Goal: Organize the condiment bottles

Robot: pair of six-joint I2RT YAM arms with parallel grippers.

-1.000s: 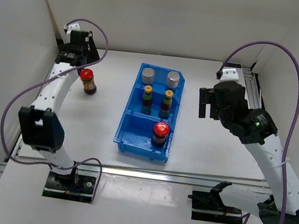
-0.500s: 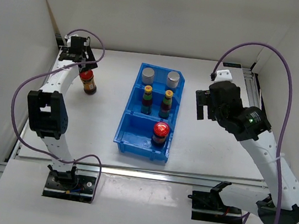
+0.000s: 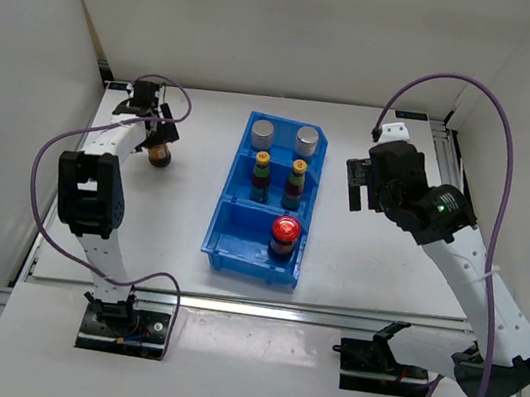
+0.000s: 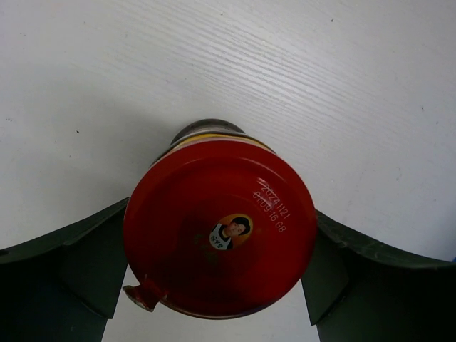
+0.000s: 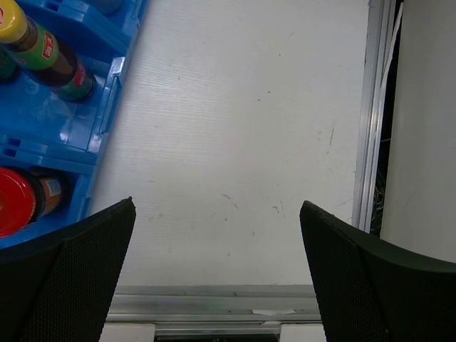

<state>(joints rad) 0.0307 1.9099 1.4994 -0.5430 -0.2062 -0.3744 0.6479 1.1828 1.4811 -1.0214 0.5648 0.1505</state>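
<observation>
Left gripper (image 4: pixel 222 214): spread wide, set astride the loose red-capped bottle (image 4: pixel 219 246), one finger on each side of the cap and close against it. Contact not clear. Bottle upright on the bench (image 4: pixel 320 85), far left, well apart from the blue bin (image 3: pixel 226 248). Right gripper (image 5: pixel 217 205): wide open, holding nothing, hovering over bare bench just right of the bin. Inside the bin, far to near: two silver-capped bottles (image 3: pixel 262 134) side by side, then two yellow-capped bottles (image 3: pixel 262 162) in the middle compartment, then a second red-capped bottle (image 3: pixel 285 229) in the nearest.
</observation>
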